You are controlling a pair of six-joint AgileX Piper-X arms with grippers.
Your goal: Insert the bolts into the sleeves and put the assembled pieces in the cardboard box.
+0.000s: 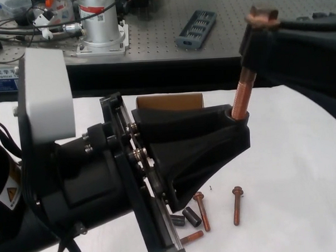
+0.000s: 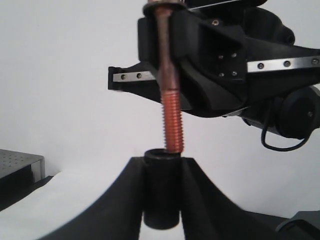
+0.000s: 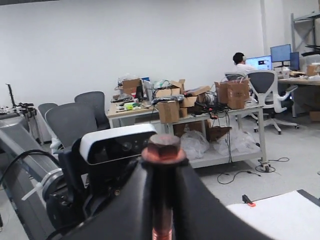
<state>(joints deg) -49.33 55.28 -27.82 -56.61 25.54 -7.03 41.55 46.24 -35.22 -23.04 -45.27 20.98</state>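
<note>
A black sleeve (image 2: pixel 161 192) stands upright between the fingers of my left gripper (image 2: pixel 161 172), which is shut on it. Just above, my right gripper (image 2: pixel 169 35) is shut on a copper bolt (image 2: pixel 170 115) near its head. The bolt points down, and its threaded tip sits at the sleeve's top opening. From the high view, the bolt (image 1: pixel 245 72) runs from the right gripper (image 1: pixel 252 52) down into the left gripper (image 1: pixel 236 120). Its head (image 3: pixel 161 147) shows between the right gripper's fingers (image 3: pixel 195 200). The cardboard box (image 1: pixel 170 102) stands behind the left gripper.
On the white cloth near the front lie loose copper bolts (image 1: pixel 201 210) (image 1: pixel 237 204) (image 1: pixel 190 236) and two black sleeves (image 1: pixel 191 216) (image 1: pixel 177 219). The left arm's body (image 1: pixel 81 174) covers much of the near left. A perforated metal bench (image 1: pixel 153 43) lies behind.
</note>
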